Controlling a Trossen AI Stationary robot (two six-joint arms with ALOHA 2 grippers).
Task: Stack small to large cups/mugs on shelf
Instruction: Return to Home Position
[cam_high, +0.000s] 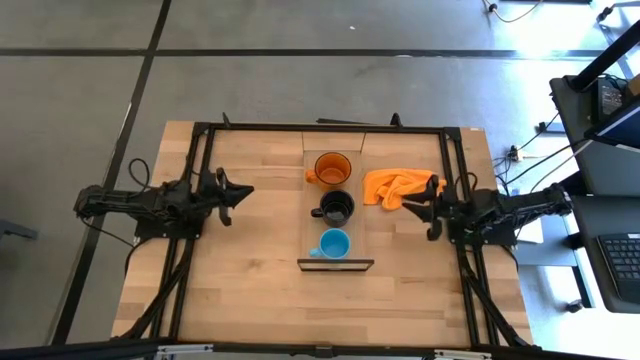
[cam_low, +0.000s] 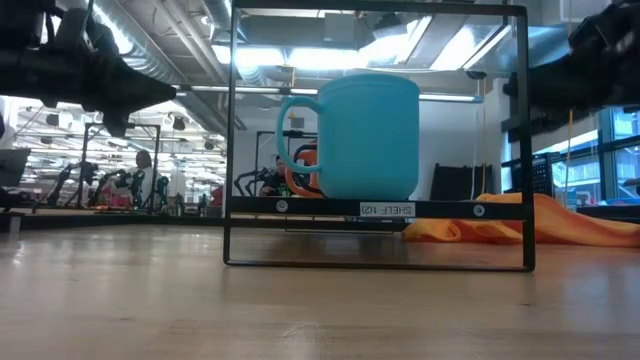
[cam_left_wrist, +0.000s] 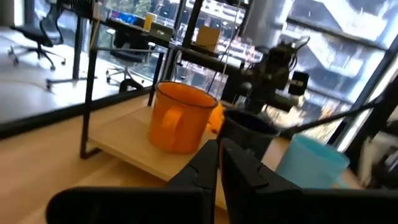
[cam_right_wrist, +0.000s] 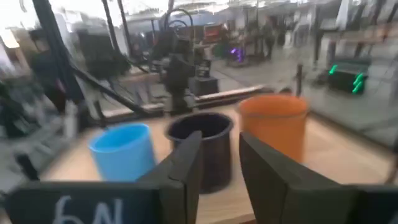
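Observation:
Three mugs stand upright on their bases in a row on the light-wood shelf (cam_high: 358, 225) at the table's middle. The orange mug (cam_high: 332, 168) is farthest, the black mug (cam_high: 337, 207) is in the middle, and the blue mug (cam_high: 334, 243) is nearest. Their handles point toward the table's left. My left gripper (cam_high: 243, 189) hovers left of the shelf, shut and empty; its fingers (cam_left_wrist: 219, 163) point at the mugs. My right gripper (cam_high: 408, 208) hovers right of the shelf, open and empty (cam_right_wrist: 221, 163), facing the black mug (cam_right_wrist: 202, 146).
A crumpled orange cloth (cam_high: 398, 187) lies on the table just right of the shelf, under and ahead of my right gripper. The shelf's thin dark frame (cam_low: 378, 135) rises around the blue mug (cam_low: 352, 135). Bare tabletop lies to the left and near side.

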